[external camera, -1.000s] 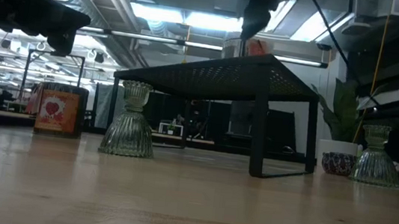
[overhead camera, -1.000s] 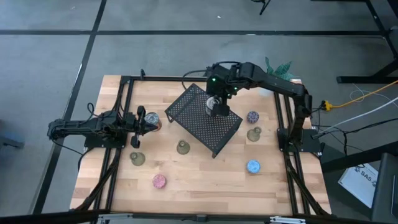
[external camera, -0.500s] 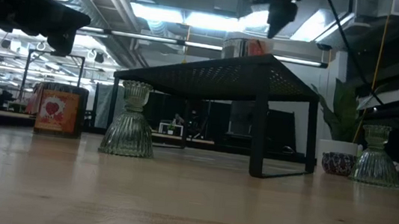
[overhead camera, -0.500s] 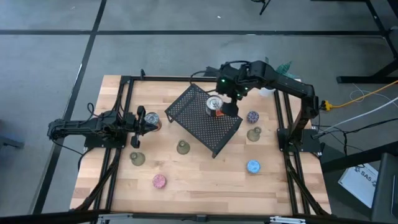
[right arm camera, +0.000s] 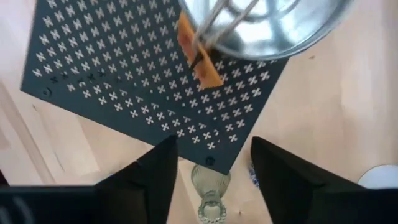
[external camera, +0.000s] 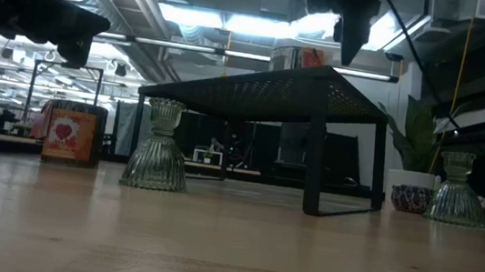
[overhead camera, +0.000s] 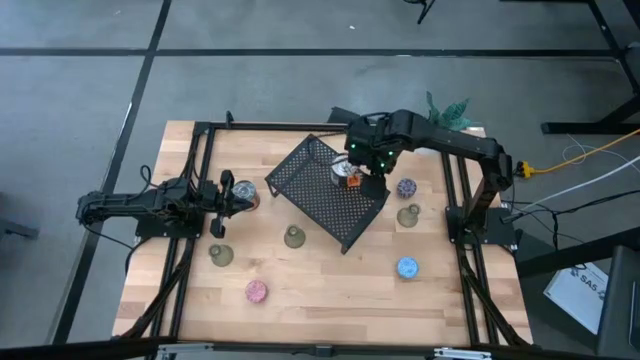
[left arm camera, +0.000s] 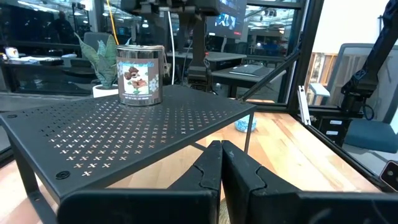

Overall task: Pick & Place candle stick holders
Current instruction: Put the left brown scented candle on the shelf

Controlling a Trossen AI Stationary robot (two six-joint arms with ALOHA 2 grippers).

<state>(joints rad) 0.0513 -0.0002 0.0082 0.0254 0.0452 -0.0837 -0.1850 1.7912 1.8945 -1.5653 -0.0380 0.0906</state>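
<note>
High view: the right hand (overhead camera: pixel 372 172) hovers over the black perforated rack (overhead camera: pixel 322 195), fingers parted and gripping nothing, just beside a silver tin (overhead camera: pixel 344 172) standing on the rack (seemingly a raised place to set things). Candle stick holders lie scattered on the bench (overhead camera: pixel 330 285) around the rack; the nearest, a purple holder (overhead camera: pixel 405 187) and an olive-green holder (overhead camera: pixel 408 215), sit near the hand but lower, untouched. The left hand (left arm camera: pixel 221 163) waits pinched closed by the red-label can, left of the rack.

Tin (external camera: pixel 304 56) on black perforated stand (external camera: pixel 266 93); glass holders (external camera: pixel 158 149) (external camera: pixel 458 190) on wooden table (external camera: pixel 230 244); red-label can (external camera: pixel 70 135) behind.
</note>
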